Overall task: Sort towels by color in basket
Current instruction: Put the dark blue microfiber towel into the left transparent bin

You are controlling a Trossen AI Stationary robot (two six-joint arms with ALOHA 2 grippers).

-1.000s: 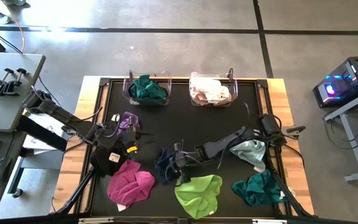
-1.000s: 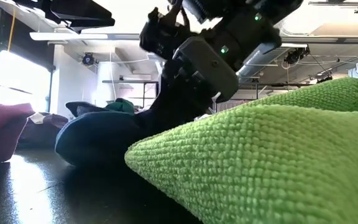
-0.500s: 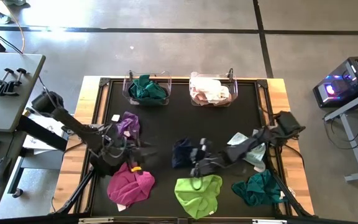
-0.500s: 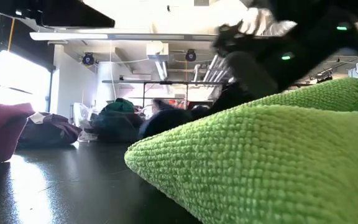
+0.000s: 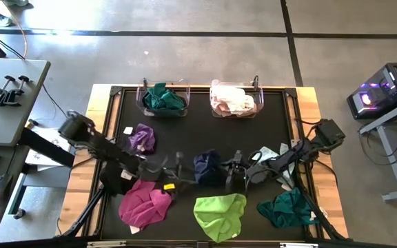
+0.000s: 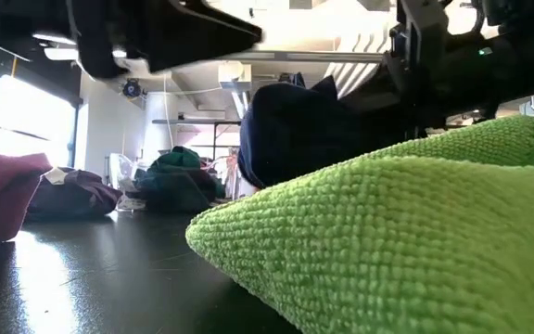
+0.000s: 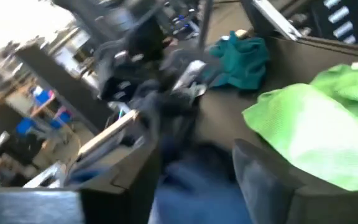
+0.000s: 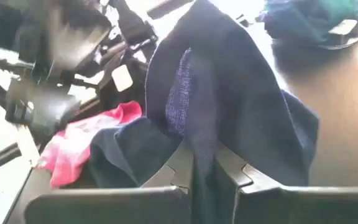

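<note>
My right gripper (image 5: 231, 173) is shut on a navy towel (image 5: 207, 167) at the table's middle. My left gripper (image 5: 183, 167) is open at the towel's left side. In the left wrist view its fingers (image 7: 260, 180) stand on either side of blue cloth (image 7: 191, 196); I cannot tell whether they touch it. On the table lie a purple towel (image 5: 142, 138), a black towel (image 5: 119, 179), a magenta towel (image 5: 145, 205), a lime green towel (image 5: 219, 213), a teal towel (image 5: 288, 209) and a pale mint towel (image 5: 278, 164). My right gripper pinches a bunched fold of the navy towel (image 8: 201, 134) between its two fingers, coming roughly level from the table's right side. The towel drapes over and around the fingertips. In the low view it hangs (image 6: 295, 130) above the tabletop.
Two clear baskets stand at the far edge: the left basket (image 5: 145, 103) holds teal towels, the right basket (image 5: 253, 109) holds white and pink ones. The lime green towel (image 6: 387, 241) fills the near low view. A raised frame (image 5: 198, 88) borders the black mat.
My right gripper has drawn back toward the table's right edge with the navy towel. The towel lay on the table near the front and now hangs lifted at the middle. My left gripper has swung from beside the purple towel toward the table's right, up to the navy towel.
</note>
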